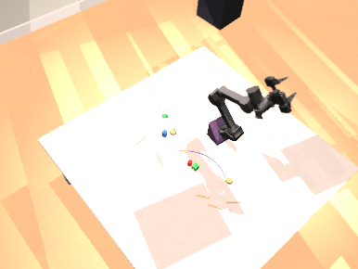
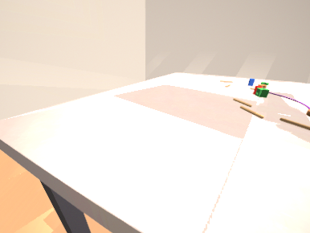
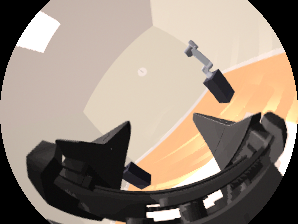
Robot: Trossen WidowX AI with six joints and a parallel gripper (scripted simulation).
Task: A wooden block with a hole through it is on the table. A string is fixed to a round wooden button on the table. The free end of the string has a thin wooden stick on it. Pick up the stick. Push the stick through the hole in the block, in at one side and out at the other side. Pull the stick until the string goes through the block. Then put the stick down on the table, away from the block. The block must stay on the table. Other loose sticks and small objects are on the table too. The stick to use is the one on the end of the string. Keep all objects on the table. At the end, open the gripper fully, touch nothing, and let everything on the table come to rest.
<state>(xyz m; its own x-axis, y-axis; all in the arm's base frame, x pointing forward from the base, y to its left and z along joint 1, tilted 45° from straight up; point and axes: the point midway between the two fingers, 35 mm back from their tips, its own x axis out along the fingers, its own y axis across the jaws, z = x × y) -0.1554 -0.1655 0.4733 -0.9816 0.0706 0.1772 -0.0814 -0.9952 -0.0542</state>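
The round wooden button (image 1: 229,181) (image 2: 308,113) lies on the table. The purple string (image 1: 211,160) (image 2: 285,96) curves from it across the table to the thin wooden stick (image 1: 180,150), which lies flat. A small tan piece (image 1: 172,132) lies beyond the stick, beside a blue piece; it may be the wooden block, but no hole can be made out. My gripper (image 1: 291,87) (image 3: 162,120) is open and empty, raised high and far to the right of these things, with its fingers pointing away from them.
Loose sticks (image 1: 141,140) (image 1: 202,196) (image 2: 251,112) lie around. A green cube (image 1: 195,166) (image 2: 262,92) and a red piece (image 1: 189,162) sit between string and sticks. A blue piece (image 1: 164,134) (image 2: 251,82) and a flat green piece (image 1: 164,116) lie farther back.
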